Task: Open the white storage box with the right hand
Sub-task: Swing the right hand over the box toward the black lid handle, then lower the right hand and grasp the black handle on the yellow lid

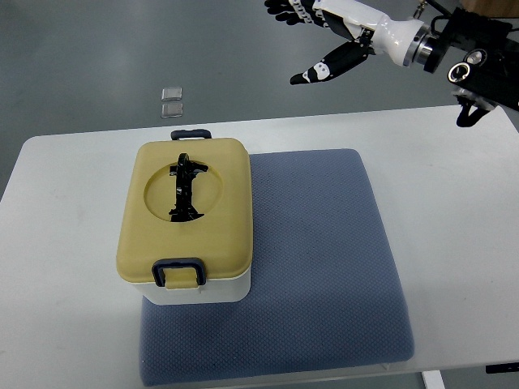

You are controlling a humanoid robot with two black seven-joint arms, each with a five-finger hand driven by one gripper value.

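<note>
A white storage box [195, 288] with a tan lid [227, 211] stands on the left part of a blue-grey mat [324, 259]. The lid is shut. It has a black folding handle [186, 188] in a round recess and a dark clasp at the near end [178, 271] and the far end [190, 134]. My right hand [320, 36] is raised high at the top right, far from the box, with fingers spread and holding nothing. Its arm comes in from the right edge.
The white table [454, 203] carries the mat. Two small clear square pieces [171, 101] lie on the grey floor beyond the table's far edge.
</note>
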